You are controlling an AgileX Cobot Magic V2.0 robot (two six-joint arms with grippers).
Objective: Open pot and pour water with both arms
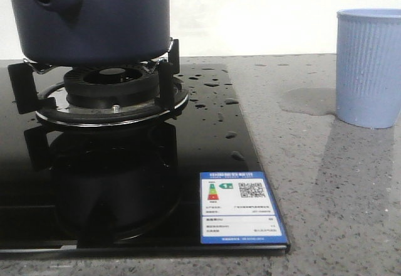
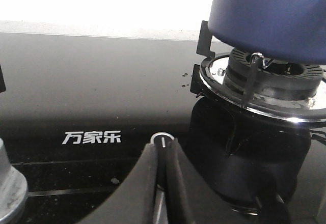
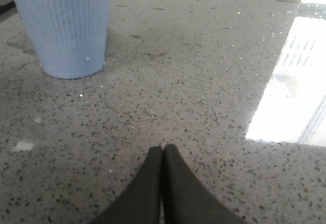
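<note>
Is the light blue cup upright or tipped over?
Upright: the cup stands on its base on the countertop, beside a wet patch.

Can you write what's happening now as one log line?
pot: on burner | cup: on counter | left claw: shut, empty | right claw: shut, empty

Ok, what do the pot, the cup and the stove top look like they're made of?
The pot: probably enamelled or coated metal, matte navy, no glare.
The cup: likely plastic, pale blue, finely ribbed, dull.
The stove top: apparently black glass, glossy; it mirrors the burner and water beads on it.
The counter: speckled grey stone or composite, polished.
</note>
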